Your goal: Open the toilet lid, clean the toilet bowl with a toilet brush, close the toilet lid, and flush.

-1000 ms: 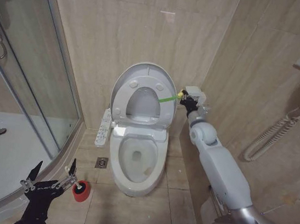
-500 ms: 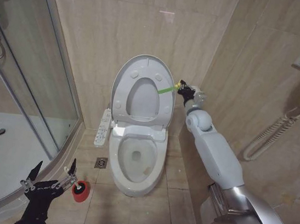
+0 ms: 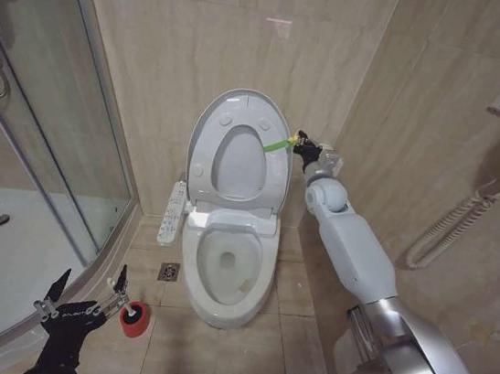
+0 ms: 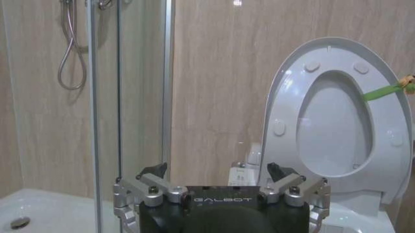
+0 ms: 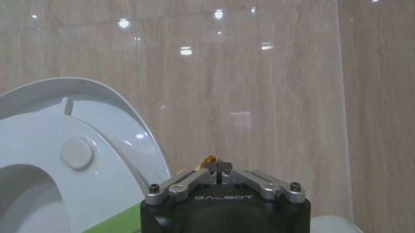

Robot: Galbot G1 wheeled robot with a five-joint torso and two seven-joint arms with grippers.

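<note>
The right gripper is up beside the right edge of the raised lid, and its fingers are closed together at the tips, pinching the end of a green strap that runs from the gripper to the lid's edge. The lid stands nearly upright against the tiled wall, and the seat ring is raised together with it, so the oval hole faces the room. Below them the bowl is uncovered, with the button panel at its left side. The left gripper waits well above the floor by the shower glass, with its fingers spread apart and nothing between them. Lower down on the floor stands the red holder; the brush itself I cannot make out there. In the left wrist view the lid and the strap show from the front.
</note>
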